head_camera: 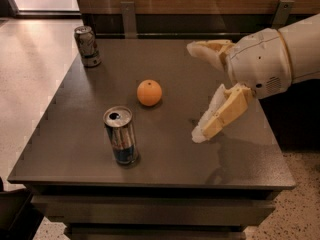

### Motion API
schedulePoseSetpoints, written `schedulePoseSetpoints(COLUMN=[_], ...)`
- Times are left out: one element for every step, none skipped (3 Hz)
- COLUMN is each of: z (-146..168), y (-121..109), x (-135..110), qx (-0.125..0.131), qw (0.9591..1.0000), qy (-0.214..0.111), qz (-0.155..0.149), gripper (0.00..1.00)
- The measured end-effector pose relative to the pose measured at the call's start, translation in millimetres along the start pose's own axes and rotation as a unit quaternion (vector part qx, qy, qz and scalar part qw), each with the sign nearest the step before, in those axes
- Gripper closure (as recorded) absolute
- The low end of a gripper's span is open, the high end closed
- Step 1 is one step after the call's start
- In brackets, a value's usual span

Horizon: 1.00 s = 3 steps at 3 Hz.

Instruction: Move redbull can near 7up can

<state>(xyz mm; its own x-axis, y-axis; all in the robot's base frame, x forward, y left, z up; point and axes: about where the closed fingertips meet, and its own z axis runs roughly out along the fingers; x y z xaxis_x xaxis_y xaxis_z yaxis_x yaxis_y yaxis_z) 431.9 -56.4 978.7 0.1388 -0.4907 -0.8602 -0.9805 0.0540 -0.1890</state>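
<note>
The redbull can stands upright near the front left of the dark table; it is slim, blue and silver with a silver top. The 7up can stands upright at the table's far left corner, silvery-grey with dark markings. My gripper reaches in from the right above the table's right half, open and empty, with one finger far and one finger near. It is well to the right of the redbull can and touches nothing.
An orange lies between the two cans, near the table's middle. A wooden wall with metal brackets runs behind the table. Speckled floor surrounds the table on the left and right.
</note>
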Motion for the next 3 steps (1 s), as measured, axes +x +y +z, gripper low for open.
schedulePoseSetpoints(z=[17.2,39.9,64.7], y=[-0.7,-1.0,-0.3], x=[11.0,21.1,24.6], qx=[-0.007,-0.017,-0.028], qw=[0.9997,0.9986,0.9972], qy=[-0.014,-0.032,-0.056], qz=[0.021,0.038,0.041], gripper=[0.0,0.0,0.0])
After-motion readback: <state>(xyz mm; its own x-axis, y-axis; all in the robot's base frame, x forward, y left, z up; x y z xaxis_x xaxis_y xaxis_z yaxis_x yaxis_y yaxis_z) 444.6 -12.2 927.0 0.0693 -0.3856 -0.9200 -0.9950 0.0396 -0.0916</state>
